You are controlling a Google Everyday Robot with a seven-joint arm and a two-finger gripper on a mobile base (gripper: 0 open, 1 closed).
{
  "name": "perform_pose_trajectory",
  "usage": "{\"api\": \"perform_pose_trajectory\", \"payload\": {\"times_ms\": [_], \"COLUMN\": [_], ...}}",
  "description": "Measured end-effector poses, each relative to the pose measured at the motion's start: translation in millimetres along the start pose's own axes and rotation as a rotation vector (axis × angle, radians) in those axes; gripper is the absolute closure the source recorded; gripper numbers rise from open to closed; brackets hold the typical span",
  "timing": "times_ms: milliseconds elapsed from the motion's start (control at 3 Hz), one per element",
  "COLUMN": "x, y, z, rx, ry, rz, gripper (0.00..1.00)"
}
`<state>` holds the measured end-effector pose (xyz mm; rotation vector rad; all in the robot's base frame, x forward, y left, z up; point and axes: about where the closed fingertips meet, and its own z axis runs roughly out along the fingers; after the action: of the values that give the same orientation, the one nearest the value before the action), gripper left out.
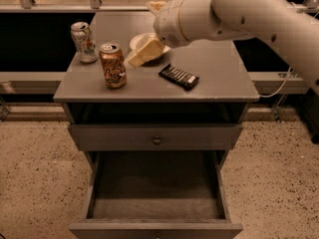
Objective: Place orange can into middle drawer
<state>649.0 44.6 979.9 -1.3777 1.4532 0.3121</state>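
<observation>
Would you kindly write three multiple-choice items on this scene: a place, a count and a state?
1. The orange can stands: A on the cabinet top; B in the drawer; C on the floor.
2. Cans in view: A one; B two; C four.
3. The middle drawer is: A shut; B open and bare; C open, holding a can.
1 A: it stands front left on the top, the claw just right of it. 2 B: the orange can and a white-silver can behind it. 3 B: pulled out, its grey floor bare.
</observation>
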Motion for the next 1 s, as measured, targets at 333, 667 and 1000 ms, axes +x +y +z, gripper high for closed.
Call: {"api": "perform_pose_trajectory", "payload": {"times_ms": [333, 667, 1000], "x": [6.5, 5.3, 6.8], "y": [-6.3, -2.4, 15.1], "z": [40.4, 75.2, 98.1], "rx": [0.025, -0.013, -0.087], "ry": [-0.113, -0.227, -0.308], "rz": [0.081, 0.149, 0.235], "gripper": [0.00, 0.00, 0.00]}}
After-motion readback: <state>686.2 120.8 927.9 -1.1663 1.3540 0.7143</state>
